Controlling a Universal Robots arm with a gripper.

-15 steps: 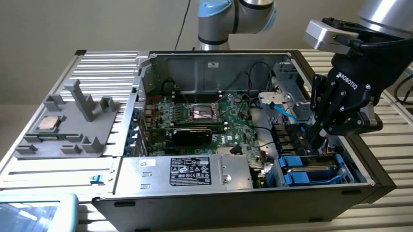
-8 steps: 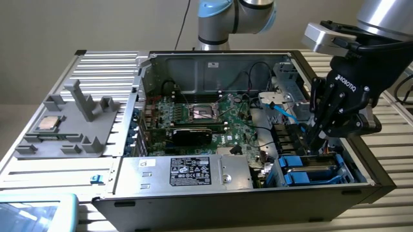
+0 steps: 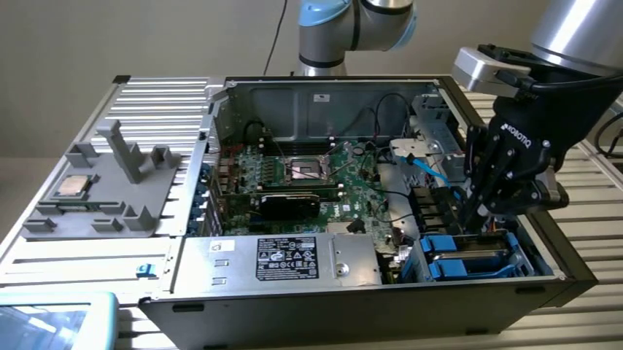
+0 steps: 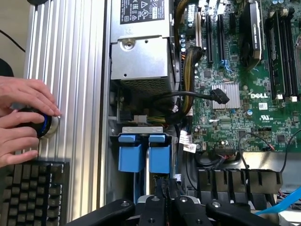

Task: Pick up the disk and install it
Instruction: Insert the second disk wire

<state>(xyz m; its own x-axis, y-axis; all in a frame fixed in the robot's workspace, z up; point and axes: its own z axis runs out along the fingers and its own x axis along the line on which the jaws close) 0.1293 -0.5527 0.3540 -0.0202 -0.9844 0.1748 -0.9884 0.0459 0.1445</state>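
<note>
The disk sits in the drive bay at the front corner of the open computer case, on the exterior view's right. Its blue carrier rails frame a silver-grey top. In the wrist view the two blue carrier tabs stand side by side under a grey metal edge. My gripper reaches down into the case right above the bay. Its black fingers are shut together, their tips at the lower end of the right-hand blue tab in the wrist view. I cannot tell whether the tips touch the carrier.
A grey power-supply box with a black label lies beside the bay, with the green motherboard behind it. Black and blue cables run near the gripper. A grey fixture holding a CPU chip stands outside. A person's hands rest on a blue-ringed knob by a keyboard.
</note>
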